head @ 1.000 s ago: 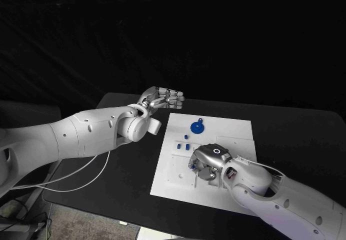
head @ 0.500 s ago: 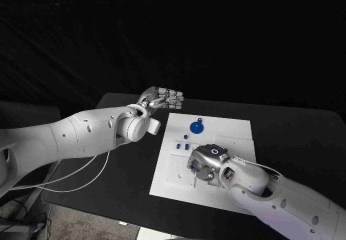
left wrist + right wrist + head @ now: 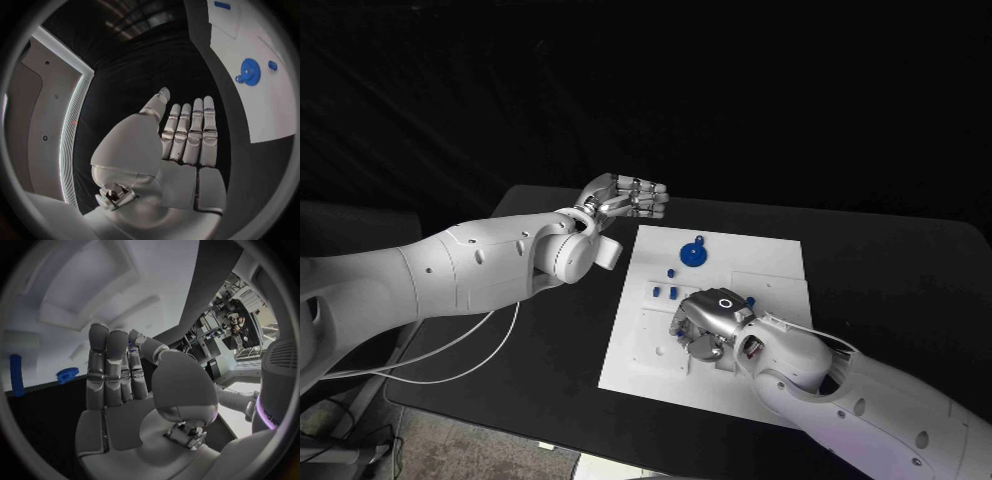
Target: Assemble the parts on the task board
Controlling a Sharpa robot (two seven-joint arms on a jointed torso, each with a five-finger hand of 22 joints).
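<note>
The white task board (image 3: pixel 764 268) lies in the middle of the black table. A blue gear (image 3: pixel 694 257) sits at its far end, with two short blue pegs (image 3: pixel 662 292) nearer. My right hand (image 3: pixel 711 322) reaches down onto the board's near half, fingers pointing at the board. In the right wrist view its thumb and a fingertip meet on a small blue part (image 3: pixel 132 342). That view also has a blue peg (image 3: pixel 16 381) and a small blue gear (image 3: pixel 67 374) on the board. My left hand (image 3: pixel 629 198) hovers off the board's far left corner, flat and holding nothing (image 3: pixel 187 135).
The left wrist view has the blue gear (image 3: pixel 249 65) and a small blue piece (image 3: pixel 272 65) on the board's white face. A white cable (image 3: pixel 459 365) runs over the table's left edge. Bare black table (image 3: pixel 906 270) lies to the right of the board.
My right hand has crept a little to the left over the board's near half. The left hand has stayed where it was.
</note>
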